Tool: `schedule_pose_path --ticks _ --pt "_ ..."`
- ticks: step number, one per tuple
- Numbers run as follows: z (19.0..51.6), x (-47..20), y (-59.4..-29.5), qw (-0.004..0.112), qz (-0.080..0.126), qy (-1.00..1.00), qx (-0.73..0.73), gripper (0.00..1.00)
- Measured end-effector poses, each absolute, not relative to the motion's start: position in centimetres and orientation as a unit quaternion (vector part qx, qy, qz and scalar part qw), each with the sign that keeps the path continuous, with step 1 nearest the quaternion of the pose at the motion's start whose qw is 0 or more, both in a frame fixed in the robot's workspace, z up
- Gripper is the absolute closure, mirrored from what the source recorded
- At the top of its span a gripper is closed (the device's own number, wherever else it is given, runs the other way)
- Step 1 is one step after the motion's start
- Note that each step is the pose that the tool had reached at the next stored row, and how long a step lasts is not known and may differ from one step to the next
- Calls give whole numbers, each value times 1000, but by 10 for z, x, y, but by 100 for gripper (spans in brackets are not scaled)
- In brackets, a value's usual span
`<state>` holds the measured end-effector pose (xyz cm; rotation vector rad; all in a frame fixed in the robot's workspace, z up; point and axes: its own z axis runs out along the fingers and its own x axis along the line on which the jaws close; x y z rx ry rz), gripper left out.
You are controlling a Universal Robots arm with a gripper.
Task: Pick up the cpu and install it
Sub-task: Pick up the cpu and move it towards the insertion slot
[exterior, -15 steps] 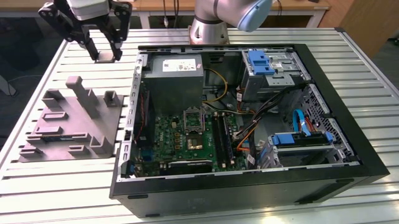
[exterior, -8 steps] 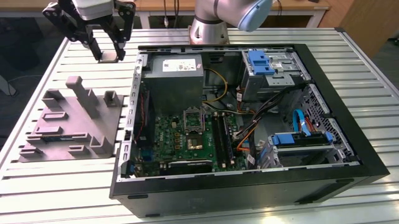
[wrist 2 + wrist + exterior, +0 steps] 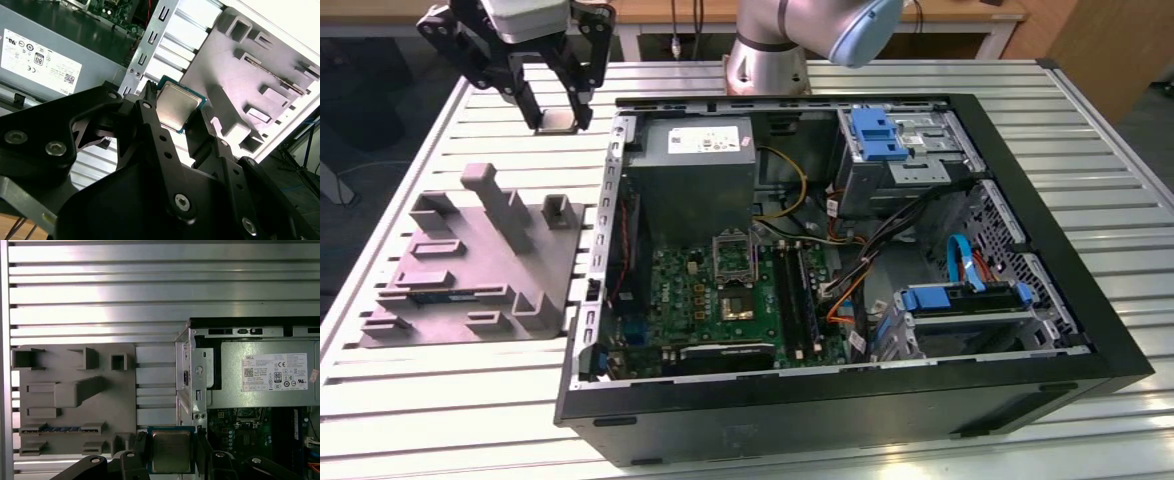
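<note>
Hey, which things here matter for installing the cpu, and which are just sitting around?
For the job: cpu, held in the jaws of the gripper; socket on the motherboard.
Just lying about: tray; power supply; drive cage.

A white label with black print, a square code and round marks is borne by the grey power supply box in both wrist views. Its fine lines cannot be made out in the exterior view.
</note>
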<state>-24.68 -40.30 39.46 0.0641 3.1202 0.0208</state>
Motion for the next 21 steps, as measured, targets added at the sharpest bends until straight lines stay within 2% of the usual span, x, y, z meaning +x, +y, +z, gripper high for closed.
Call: schedule_pose_path --ticks 21 --pt "395 -222 -403 10 7 1000 21 53"
